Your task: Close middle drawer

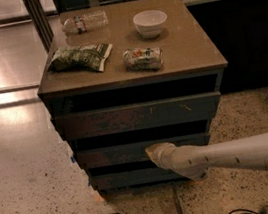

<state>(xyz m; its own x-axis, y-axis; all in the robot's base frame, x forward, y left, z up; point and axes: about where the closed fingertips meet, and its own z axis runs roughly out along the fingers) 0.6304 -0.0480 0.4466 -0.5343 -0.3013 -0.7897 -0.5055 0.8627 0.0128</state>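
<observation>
The middle drawer (111, 156) is a plain dark grey-brown front below the scratched top drawer front (135, 117). It sticks out only a little from the cabinet, with a dark gap above it, and its inner floor is hidden. My gripper (154, 154) is at the end of the white arm, which reaches in from the right. Its tip rests against the middle drawer's front, a little right of centre.
The cabinet top (190, 49) holds a white bowl (150, 23), a water bottle (85, 22), a green chip bag (79, 58) and a small packet (142, 58). The bottom drawer front (130, 178) lies under the arm. A cable (242, 212) lies on the speckled floor.
</observation>
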